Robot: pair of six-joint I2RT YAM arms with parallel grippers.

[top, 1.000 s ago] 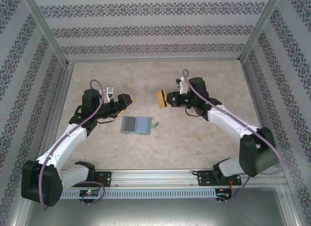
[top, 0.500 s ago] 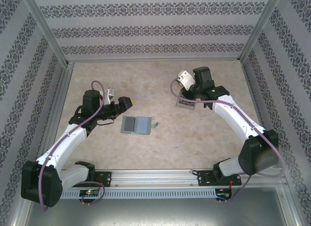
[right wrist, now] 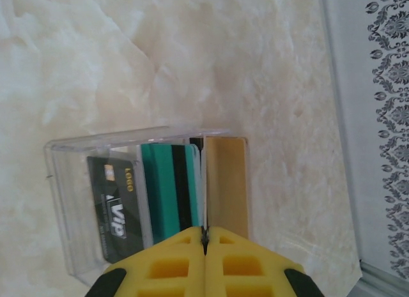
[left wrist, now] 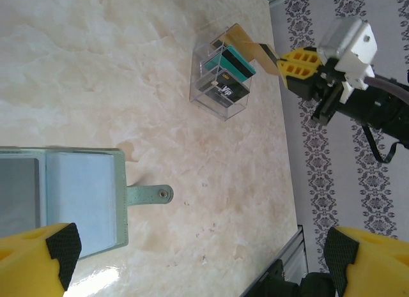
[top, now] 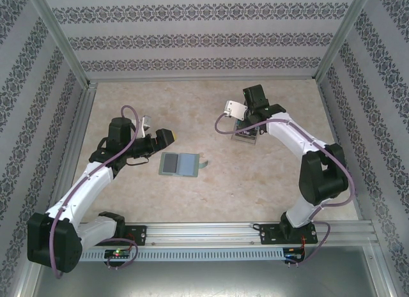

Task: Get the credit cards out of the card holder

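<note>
The grey-green card holder point(top: 179, 163) lies open and flat on the table, its strap tab point(left wrist: 148, 195) pointing right. My left gripper point(top: 166, 137) hovers just left of it, open and empty, its fingertips point(left wrist: 39, 253) at the bottom corners of the left wrist view. My right gripper point(right wrist: 204, 236) is shut on a yellow-gold credit card point(right wrist: 228, 182), whose lower end stands inside a clear plastic box point(top: 245, 137) at the back right. A teal-green card point(right wrist: 167, 188) with a dark stripe and a black VIP card point(right wrist: 112, 207) stand in that box point(left wrist: 220, 76).
The pale marble tabletop point(top: 255, 175) is walled by patterned panels with metal frame posts. The table's back edge runs behind the clear box. Bare tabletop lies between the card holder and the box.
My right gripper has swung from the table's middle to the back right and brought the yellow-gold card down into the clear box. The left gripper has barely moved.
</note>
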